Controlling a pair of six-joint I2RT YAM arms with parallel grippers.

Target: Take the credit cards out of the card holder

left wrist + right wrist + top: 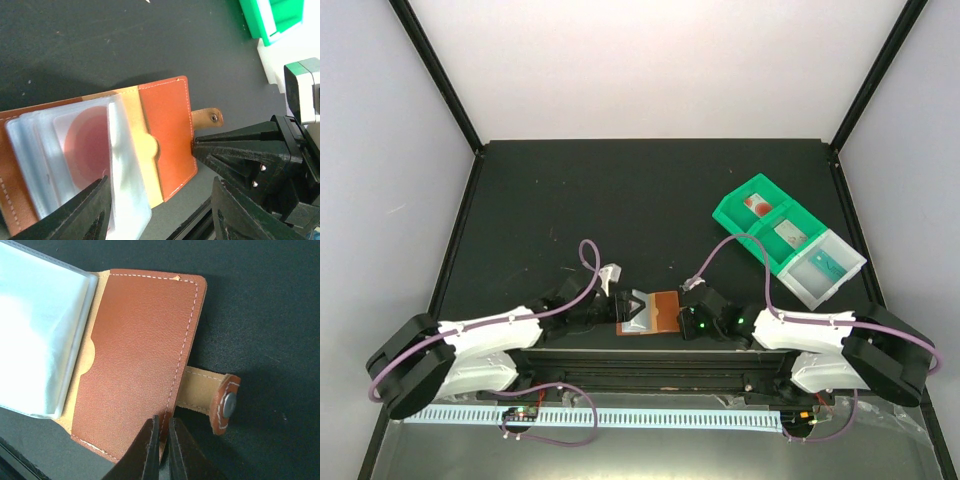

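The holder [665,311] lies open on the black table [620,200], low in the middle of the top view, between the two grippers. Its brown flap points right and its clear sleeves [635,310] fan to the left.

The right gripper [162,440] is closed on the flap's lower right edge, its fingers almost together with the leather between them. The tab [220,400] sticks out just beside them and its end curls up off the table.

The left gripper [160,212] has its jaws wide apart at the bottom of its wrist view. One finger lies over the lower edge of the sleeves [75,145], and the other is off the holder, to the lower right. It grips nothing.

A card [86,140] with a round red blot shows through the top sleeve, inside the holder.

The green tray [725,215] sits at the right of the top view, well apart from the holder. A white card with a red blot [757,204] lies in its upper compartment and a pale card [792,236] in the next.
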